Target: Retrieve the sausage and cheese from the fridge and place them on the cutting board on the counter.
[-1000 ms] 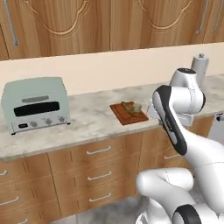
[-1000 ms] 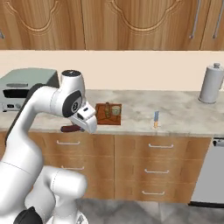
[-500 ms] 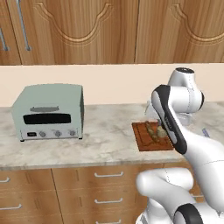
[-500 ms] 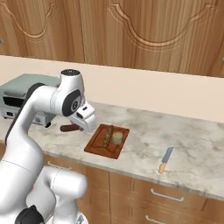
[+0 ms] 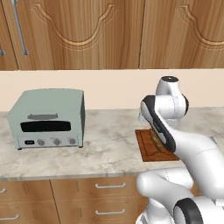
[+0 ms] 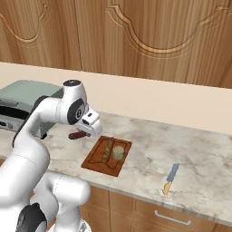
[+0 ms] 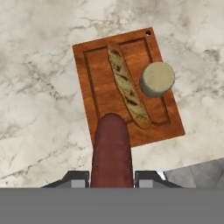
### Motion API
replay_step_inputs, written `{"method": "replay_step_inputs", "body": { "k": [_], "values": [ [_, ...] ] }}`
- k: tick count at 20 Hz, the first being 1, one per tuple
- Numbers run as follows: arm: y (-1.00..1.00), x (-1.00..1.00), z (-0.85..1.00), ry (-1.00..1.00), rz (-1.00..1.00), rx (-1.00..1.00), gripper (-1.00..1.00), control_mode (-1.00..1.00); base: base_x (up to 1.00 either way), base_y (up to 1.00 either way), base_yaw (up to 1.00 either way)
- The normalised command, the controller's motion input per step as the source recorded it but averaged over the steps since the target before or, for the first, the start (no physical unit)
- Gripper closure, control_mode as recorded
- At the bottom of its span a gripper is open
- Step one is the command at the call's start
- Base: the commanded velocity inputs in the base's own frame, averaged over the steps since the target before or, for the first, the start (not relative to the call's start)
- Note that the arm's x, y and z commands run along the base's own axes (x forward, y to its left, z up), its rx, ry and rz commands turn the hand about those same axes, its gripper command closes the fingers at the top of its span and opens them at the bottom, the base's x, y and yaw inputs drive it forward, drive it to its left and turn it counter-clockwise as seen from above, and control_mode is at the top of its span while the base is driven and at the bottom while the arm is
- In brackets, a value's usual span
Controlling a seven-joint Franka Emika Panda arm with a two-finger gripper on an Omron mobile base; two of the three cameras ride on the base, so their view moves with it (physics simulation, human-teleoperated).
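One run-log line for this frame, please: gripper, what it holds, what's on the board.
gripper: shut on sausage, above counter | cutting board: cheese and baguette on it | sausage: not yet placed | knife: right of board

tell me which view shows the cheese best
The hand view: the cheese sits unobstructed on the cutting board, beside a long bread loaf. The right base view shows it smaller; in the left base view the arm hides it.
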Motion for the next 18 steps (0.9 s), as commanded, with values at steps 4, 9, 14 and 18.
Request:
{"method": "replay_step_inputs", "body": {
  "k": [4, 9, 14, 18],
  "values": [
    [0.0, 0.56, -0.86, -0.06, 0.1, -0.1, 1.0, -1.0, 0.0, 0.0, 0.0],
    [-0.1, 0.86, -0.66, 0.01, 0.13, -0.01, 1.0, -1.0, 0.0, 0.0, 0.0],
    [-0.25, 0.65, -0.51, 0.0, 0.18, 0.0, 1.0, -1.0, 0.0, 0.0, 0.0],
    [-0.02, 0.41, -0.38, 0.0, 0.1, -0.04, 1.0, -1.0, 0.0, 0.0, 0.0]
  ]
}}
